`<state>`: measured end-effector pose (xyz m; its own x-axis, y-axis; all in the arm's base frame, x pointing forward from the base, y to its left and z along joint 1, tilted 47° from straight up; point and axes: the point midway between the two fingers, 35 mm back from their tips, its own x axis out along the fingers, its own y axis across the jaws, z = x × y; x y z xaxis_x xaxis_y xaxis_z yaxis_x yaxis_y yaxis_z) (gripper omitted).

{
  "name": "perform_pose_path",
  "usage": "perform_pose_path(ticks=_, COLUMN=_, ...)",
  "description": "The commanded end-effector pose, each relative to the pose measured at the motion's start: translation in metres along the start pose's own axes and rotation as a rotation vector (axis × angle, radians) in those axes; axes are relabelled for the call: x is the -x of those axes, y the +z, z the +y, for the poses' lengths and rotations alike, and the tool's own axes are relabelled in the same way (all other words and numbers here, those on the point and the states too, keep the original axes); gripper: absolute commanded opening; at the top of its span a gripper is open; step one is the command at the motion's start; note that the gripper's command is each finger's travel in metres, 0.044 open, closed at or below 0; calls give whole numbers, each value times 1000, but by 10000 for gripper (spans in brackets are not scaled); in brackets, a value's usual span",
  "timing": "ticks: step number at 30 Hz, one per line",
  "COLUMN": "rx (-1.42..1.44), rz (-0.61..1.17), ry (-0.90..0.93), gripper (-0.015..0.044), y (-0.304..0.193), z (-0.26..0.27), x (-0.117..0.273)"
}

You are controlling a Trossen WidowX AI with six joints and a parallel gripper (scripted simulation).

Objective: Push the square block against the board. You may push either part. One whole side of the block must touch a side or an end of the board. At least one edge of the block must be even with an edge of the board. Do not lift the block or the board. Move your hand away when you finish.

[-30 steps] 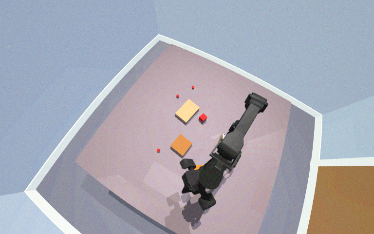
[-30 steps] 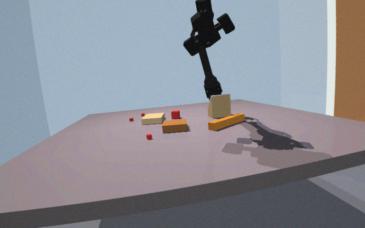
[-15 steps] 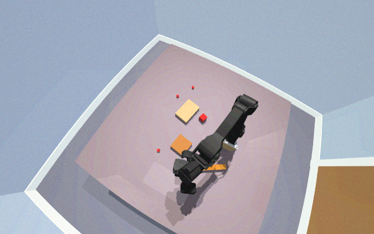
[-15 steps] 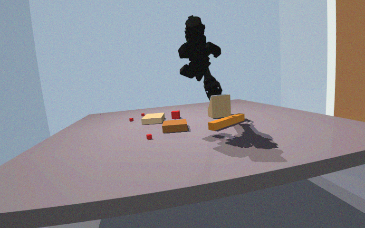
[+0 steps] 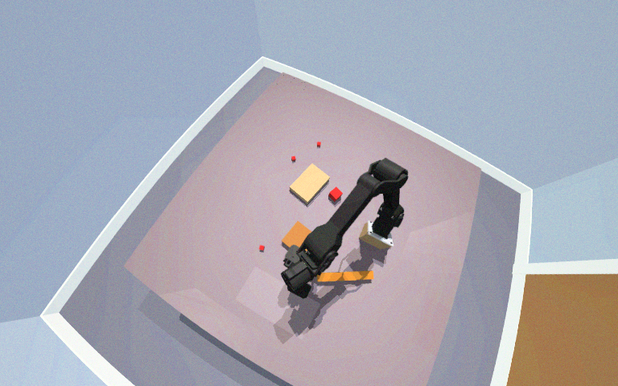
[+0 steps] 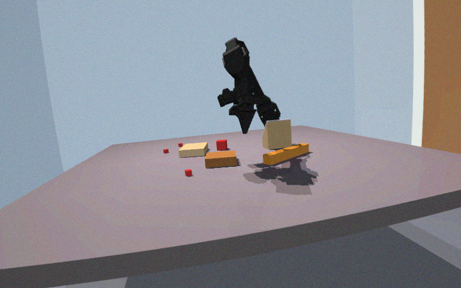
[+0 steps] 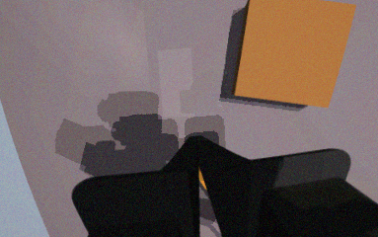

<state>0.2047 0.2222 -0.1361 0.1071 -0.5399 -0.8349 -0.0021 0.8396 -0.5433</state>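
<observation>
Hanging over the table, my claw is clenched on nothing, tips pointing down, and we're at the approach, no contact made! Right by me sits the orange square block, flat, well apart from either possible board. Across from it lies the orange bar; farther along, the tan slab. Which one counts as the board, I can't settle from here. Next call: get low behind the block's far face, shut tips square to it, and shove gently until one whole side meets and a corner edge lines up. Off-centre, it'd likely spin! There's room around the block, though a small red cube sits off one side. Farther out, the bigger red cube crowds the slab's near side, and the wedge-shaped stand rises beyond the bar, so I'd swing wide of that.
</observation>
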Motion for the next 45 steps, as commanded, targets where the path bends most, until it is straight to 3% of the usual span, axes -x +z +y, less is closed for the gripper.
perform_pose_path(ticks=1, rx=-82, rz=37, ry=-96, gripper=0, y=-3, z=-21, x=-16)
perform_pose_path(ticks=6, rx=-174, rz=76, ry=-211, gripper=0, y=-7, z=-46, x=-33)
perform_pose_path(ticks=12, rx=-186, rz=81, ry=-226, gripper=0, y=-7, z=-49, x=-38)
perform_pose_path(ticks=17, rx=-187, rz=79, ry=-228, gripper=0, y=-12, z=-61, x=-89)
perform_pose_path(ticks=45, rx=-187, rz=78, ry=-226, gripper=0, y=19, z=-65, x=-90)
